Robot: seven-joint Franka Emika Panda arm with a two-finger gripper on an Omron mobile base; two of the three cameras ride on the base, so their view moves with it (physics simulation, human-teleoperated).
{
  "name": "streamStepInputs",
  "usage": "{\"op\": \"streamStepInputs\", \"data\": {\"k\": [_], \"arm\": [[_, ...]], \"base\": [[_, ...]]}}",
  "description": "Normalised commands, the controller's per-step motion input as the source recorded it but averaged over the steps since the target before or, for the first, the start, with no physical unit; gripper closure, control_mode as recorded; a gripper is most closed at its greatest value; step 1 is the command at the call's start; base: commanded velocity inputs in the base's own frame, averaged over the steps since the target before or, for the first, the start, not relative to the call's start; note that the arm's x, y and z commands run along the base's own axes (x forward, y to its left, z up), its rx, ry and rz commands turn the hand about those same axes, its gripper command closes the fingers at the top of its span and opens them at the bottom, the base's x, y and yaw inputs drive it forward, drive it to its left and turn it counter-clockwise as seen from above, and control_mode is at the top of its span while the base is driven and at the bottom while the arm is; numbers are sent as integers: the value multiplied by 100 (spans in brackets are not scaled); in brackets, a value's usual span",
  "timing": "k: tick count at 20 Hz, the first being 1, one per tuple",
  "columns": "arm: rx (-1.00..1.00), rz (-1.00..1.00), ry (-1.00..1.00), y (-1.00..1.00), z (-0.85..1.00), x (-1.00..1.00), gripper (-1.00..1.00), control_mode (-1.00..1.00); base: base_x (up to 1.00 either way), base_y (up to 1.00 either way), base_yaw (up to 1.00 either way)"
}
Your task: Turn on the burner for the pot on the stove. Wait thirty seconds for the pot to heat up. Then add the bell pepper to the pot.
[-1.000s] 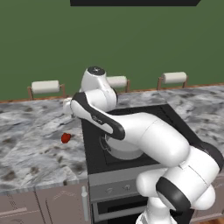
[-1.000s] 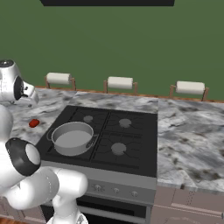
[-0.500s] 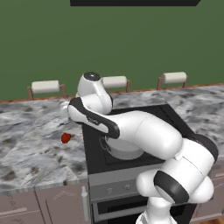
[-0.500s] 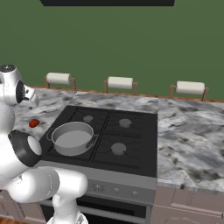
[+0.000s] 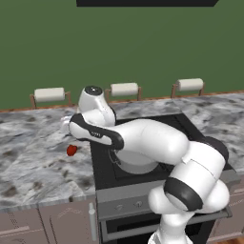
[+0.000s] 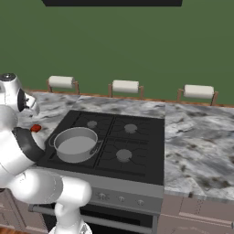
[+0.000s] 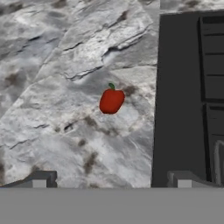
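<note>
In the hand view the gripper point(image 7: 111, 179) hangs above the marble counter point(image 7: 65, 65) with its two fingertips point(image 7: 41, 179) spread wide and nothing between them; beyond the tips the red bell pepper point(image 7: 111, 100) lies on the stone, green stem up, apart from the black edge of the stove point(image 7: 179, 96); from the right base view the grey pot point(image 6: 76, 144) sits on the front left burner, and the pepper point(image 6: 35, 128) shows just left of the stove point(image 6: 132, 141) on the counter; farther back three paper towel rolls point(image 6: 125, 86) stand along the green wall point(image 6: 114, 45).
</note>
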Motion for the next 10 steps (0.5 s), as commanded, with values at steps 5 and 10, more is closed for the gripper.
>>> {"op": "streamStepInputs", "data": {"k": [5, 10], "arm": [[0, 0, 0, 11, -31, 10, -100, -100], [0, 0, 0, 7, -34, 13, -100, -100]], "base": [[0, 0, 0], [0, 0, 0]]}}
